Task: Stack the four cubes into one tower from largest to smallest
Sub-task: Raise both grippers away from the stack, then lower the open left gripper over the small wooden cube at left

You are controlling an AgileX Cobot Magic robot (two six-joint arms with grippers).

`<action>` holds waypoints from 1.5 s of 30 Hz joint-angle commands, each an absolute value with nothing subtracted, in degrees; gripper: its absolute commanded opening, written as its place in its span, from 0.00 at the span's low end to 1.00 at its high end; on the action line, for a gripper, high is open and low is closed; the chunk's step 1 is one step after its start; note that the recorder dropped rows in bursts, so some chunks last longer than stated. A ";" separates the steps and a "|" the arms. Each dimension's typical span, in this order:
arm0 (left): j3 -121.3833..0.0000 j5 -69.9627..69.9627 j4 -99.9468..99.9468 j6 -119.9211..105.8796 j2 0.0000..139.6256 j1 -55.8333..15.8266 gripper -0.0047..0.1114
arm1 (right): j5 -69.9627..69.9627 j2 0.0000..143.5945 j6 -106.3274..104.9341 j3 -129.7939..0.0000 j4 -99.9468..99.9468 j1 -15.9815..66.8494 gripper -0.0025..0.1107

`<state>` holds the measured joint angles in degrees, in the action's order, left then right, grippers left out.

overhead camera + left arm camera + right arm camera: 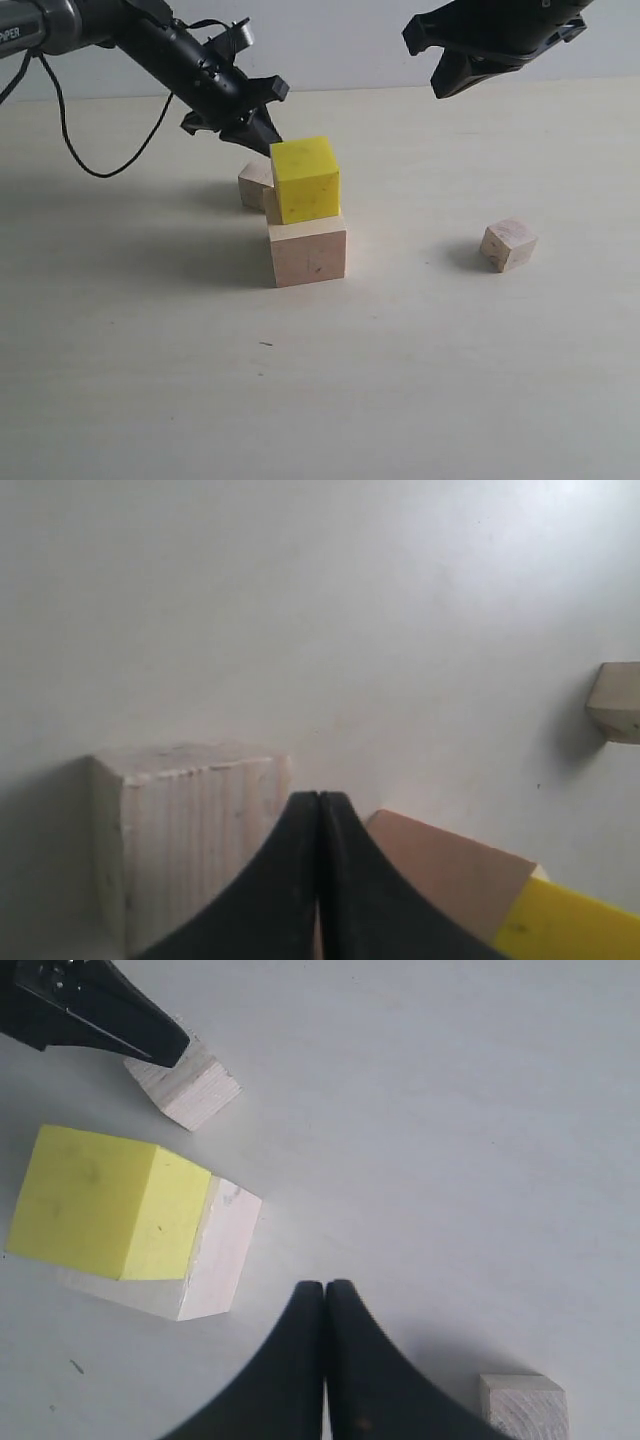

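Handling, as judged: all four cubes prob. light, rigid, not fragile, no squash under a grip. Bare-wood faces: likely fair friction. Yellow cube (305, 180): smoother-looking, maybe a bit slicker. Best hold on either small one: across two opposite flat faces, jaws square to them, upper half, never corner-to-corner. Right small cube (508, 244): turned w/ an edge toward the camera, so rotate wrist to match first. Set down gently, easy to tip on so narrow a footing.

Looks & places:
- Large cube (308, 252): pale wood, faint grain, flat on bench (150, 390), approx. centre.
- Yellow cube: on top of it, bright, sharp-edged, but off-centre. Shifted toward the rear, w/ a strip of the large cube's top bare on the opposite side (plain in right wrist view).
- Rear small cube (254, 183): pale, grain lines visible, on bench just behind-left of the stack, partly hidden by yellow. Not touching the stack.
- Right small cube: well apart to the right, alone.
- Bigger of the two small ones: too close to call.

Left jaws: closed tight, nothing between, tips just above rear small cube, beside yellow's back corner. Right jaws: closed, empty, high over bench at far right.
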<state>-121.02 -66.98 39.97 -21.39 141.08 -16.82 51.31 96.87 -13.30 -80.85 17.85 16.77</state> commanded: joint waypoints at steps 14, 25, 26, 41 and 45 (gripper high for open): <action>-121.49 -69.31 26.95 -13.24 143.18 -14.01 0.04 | 51.54 96.87 -13.46 -80.93 16.66 16.85 0.02; -120.24 -69.87 24.15 -11.94 141.02 -10.99 0.04 | 50.77 96.87 -13.82 -80.93 16.32 16.85 0.02; -120.02 -69.96 24.15 -11.94 140.55 -10.90 0.04 | 50.56 96.87 -13.94 -80.93 16.32 16.85 0.02; -119.72 -69.65 25.65 -21.32 131.93 -11.27 0.30 | 50.79 96.87 -13.94 -80.93 16.32 16.85 0.02; -119.72 -69.05 23.87 -24.05 132.17 -12.57 0.64 | 51.40 96.87 -13.94 -80.93 16.32 16.85 0.02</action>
<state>-119.72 -69.90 25.14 -22.17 132.43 -11.33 51.15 96.87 -13.52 -80.85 16.71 16.77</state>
